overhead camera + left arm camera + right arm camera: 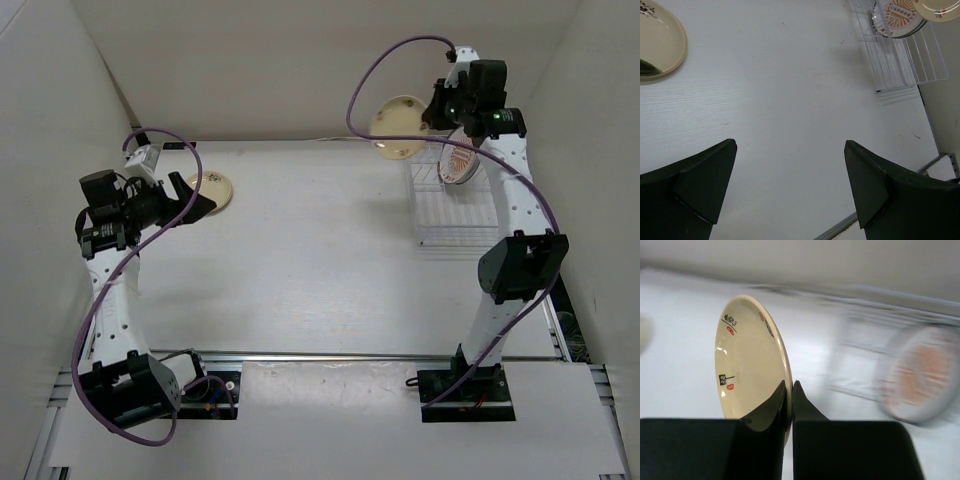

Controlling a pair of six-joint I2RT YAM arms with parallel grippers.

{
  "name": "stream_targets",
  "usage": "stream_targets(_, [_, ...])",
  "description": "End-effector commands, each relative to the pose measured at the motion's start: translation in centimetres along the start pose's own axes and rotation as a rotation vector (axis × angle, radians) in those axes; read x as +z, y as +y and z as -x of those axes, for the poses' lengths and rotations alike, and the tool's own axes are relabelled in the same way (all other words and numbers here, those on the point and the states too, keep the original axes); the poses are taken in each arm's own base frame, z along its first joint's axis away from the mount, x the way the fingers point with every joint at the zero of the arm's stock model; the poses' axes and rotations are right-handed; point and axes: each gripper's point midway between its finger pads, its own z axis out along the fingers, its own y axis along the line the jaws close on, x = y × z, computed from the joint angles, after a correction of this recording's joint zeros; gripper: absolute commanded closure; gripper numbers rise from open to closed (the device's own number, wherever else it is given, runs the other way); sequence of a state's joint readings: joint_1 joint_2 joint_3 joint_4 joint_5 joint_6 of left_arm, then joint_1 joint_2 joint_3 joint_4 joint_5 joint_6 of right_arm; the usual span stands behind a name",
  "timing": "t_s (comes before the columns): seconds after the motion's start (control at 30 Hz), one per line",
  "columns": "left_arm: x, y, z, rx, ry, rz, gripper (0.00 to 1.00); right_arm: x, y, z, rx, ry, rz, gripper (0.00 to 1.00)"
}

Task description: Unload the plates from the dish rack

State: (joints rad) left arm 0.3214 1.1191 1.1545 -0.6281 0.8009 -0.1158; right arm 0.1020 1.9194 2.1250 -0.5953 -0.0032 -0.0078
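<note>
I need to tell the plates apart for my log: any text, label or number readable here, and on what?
None readable.
Cream plate in the right gripper: black brush characters, red stamps, not legible.
Plate on the table: faint dark marks, unreadable.
Patterned plate in the rack: orange decoration, no text.

A small cream plate point(747, 365) with black and red marks on its inner face stands on edge, pinched at its rim between the closed right fingers point(807, 412), raised just beyond the far left corner of the dish rack point(455, 215). The rack is a white wire basket on the right side of the surface. A larger white plate point(460, 165) leans upright at its far end, orange-red pattern showing. A second cream plate point(657, 42) lies flat on the surface at far left.
</note>
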Motion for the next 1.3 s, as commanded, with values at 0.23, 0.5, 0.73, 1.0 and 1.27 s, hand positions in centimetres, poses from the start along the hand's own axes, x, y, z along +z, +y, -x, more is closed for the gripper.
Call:
stream_targets(0.23, [2.3, -1.7, -0.8, -0.166, 0.120, -0.263, 0.01, -7.9, 23.4, -6.1, 0.288, 0.343, 1.147, 1.00])
stream_targets(0.5, [4.6, -2.0, -1.1, -0.206, 0.188, -0.326, 0.01, -6.7, 29.8, -10.4, 0.250, 0.467, 1.232, 1.00])
stream_targets(0.73, [5.7, -2.5, -2.2, -0.221, 0.235, -0.350, 0.01, -6.5, 33.7, -11.6, 0.222, 0.498, 1.280, 1.00])
stream_targets(1.0, [6.7, -1.9, -2.8, -0.251, 0.261, -0.352, 0.01, -6.0, 37.0, -12.2, 0.198, 0.500, 1.302, 1.00])
stream_targets(1.27, [7.5, -3.0, -3.8, -0.259, 0.303, -0.378, 0.06, -6.4, 38.8, -12.3, 0.185, 0.497, 1.331, 1.00])
